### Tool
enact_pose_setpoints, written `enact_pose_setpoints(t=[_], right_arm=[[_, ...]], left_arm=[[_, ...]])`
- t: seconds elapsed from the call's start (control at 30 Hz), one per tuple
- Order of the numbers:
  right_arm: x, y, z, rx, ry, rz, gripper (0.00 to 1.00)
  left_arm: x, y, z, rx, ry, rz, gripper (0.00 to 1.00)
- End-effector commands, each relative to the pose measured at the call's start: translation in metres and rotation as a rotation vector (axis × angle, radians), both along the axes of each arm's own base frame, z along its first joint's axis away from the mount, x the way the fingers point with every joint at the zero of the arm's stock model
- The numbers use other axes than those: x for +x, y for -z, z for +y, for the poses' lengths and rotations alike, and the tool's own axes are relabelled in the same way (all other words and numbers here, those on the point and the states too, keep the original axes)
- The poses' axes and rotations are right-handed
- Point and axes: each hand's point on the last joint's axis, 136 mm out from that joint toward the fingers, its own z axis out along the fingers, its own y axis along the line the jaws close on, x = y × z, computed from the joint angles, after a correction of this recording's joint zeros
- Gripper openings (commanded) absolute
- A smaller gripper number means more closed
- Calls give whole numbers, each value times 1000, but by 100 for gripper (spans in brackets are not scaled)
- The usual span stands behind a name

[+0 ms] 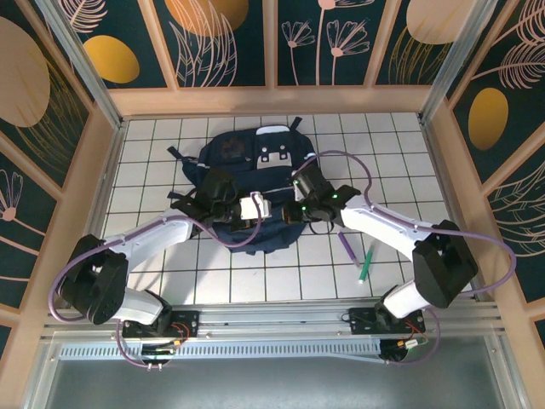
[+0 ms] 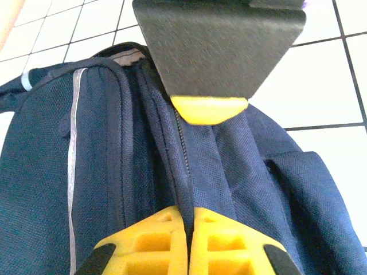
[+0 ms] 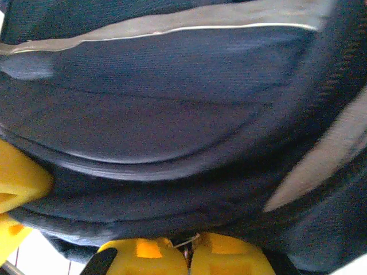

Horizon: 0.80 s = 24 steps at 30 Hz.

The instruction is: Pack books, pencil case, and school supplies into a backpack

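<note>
the left gripper (image 2: 189, 222) pinches the backpack (image 1: 234, 153) along its zipper seam; the right gripper (image 3: 188, 247) is clamped on its fabric edge.

Navy backpack (image 1: 230, 158), grey-white patches; purple pen (image 1: 347, 248); green pen (image 1: 366, 266); white tiled table (image 1: 170, 281).

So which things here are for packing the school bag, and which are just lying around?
For the job: backpack, purple pen, green pen.
Just there: tiled table, flower-painted walls, metal rail.
</note>
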Motion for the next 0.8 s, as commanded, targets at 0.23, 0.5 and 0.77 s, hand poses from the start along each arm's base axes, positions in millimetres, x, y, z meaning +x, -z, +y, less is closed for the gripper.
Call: enact_pose_setpoints(t=[0.23,0.5,0.77], right_arm=[[35,25,-88,-333,164,-8,0],[70,34,-119,-296,186,-37,0],[122,49,-134,-264,204,-36,0]], left_arm=[[-20,40,46,220,-13,10,0],[-39,35,54,232,90,-94,0],[-59,37,60,228,169,-153,0]])
